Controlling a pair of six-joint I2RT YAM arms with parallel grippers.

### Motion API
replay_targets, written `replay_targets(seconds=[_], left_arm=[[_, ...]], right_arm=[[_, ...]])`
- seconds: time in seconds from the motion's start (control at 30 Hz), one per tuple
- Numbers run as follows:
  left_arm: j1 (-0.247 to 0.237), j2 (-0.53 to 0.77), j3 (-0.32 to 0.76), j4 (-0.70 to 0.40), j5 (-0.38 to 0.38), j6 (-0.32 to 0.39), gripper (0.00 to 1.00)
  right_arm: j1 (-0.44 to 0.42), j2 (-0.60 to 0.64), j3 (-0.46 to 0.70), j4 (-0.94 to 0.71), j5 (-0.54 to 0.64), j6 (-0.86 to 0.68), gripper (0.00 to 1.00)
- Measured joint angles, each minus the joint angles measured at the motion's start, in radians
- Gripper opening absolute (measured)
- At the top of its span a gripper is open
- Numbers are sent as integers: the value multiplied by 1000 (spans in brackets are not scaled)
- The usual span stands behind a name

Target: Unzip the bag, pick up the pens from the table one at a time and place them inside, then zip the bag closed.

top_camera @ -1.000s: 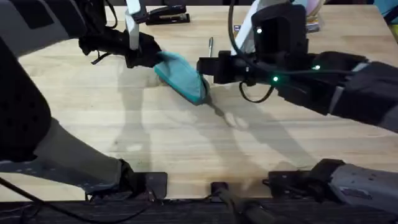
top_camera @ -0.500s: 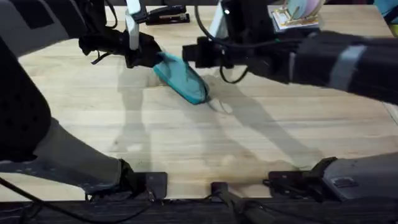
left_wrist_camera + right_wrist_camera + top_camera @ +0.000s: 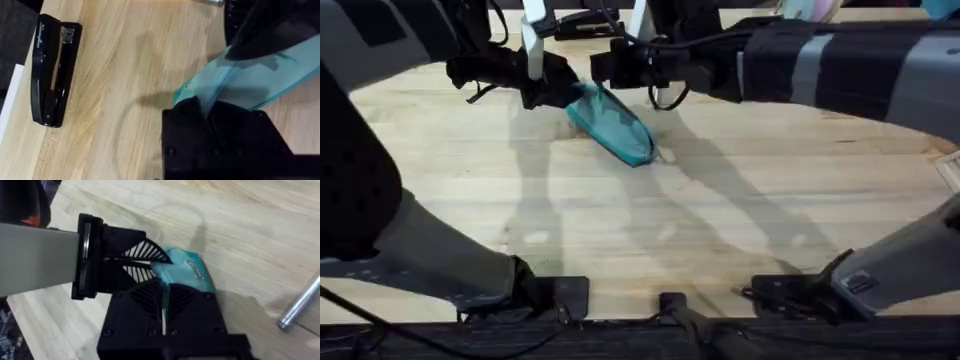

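Note:
The teal bag (image 3: pixel 617 127) lies slantwise on the table (image 3: pixel 740 220). My left gripper (image 3: pixel 558 90) is shut on the fabric at its far-left end; the left wrist view shows the black fingers (image 3: pixel 186 111) pinching the teal cloth (image 3: pixel 235 85). My right arm reaches across, and its gripper (image 3: pixel 602 72) is shut at that same end of the bag (image 3: pixel 187 267), its fingers (image 3: pixel 145 302) pressed together over the zipper line, right next to the left gripper (image 3: pixel 125 262). What they pinch is hidden, seemingly the zipper pull. A grey metallic pen (image 3: pixel 300 302) lies on the wood beside the bag.
A black stapler (image 3: pixel 582 22) (image 3: pixel 52 75) lies at the table's far edge, behind the left gripper. Some stacked items (image 3: pixel 800 10) sit at the far right. Bare wood stretches from the bag to the near edge.
My right gripper has travelled along the bag from its near-right end to its far-left end, beside the left gripper. The right arm now covers the pen in the overhead view. The left gripper has not moved.

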Motion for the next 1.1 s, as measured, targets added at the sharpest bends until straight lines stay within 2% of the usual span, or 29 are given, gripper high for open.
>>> replay_targets(seconds=[0.27, 0.47, 0.5, 0.53, 0.7, 0.73, 0.8, 1.1], left_arm=[[4, 0, 0, 3, -3, 0, 42], [4, 0, 0, 2, -3, 0, 42], [4, 0, 0, 1, -3, 0, 42], [3, 0, 0, 1, -2, 0, 42], [3, 0, 0, -1, -2, 0, 42], [3, 0, 0, -1, -2, 0, 42], [3, 0, 0, -1, -2, 0, 42], [3, 0, 0, -1, -1, 0, 42]], right_arm=[[16, 34, 19, 43, 3, -5, 32], [17, 33, 28, 14, 4, -21, 32], [17, 32, 31, 0, 4, -26, 68], [15, 28, 34, -13, 3, -34, 164], [6, -32, 43, -118, 3, -95, 879], [3, -50, 44, -140, 3, -114, 967], [-5, -88, 45, -187, 3, -140, 995], [-73, -295, 48, -421, 4, -263, 996]])
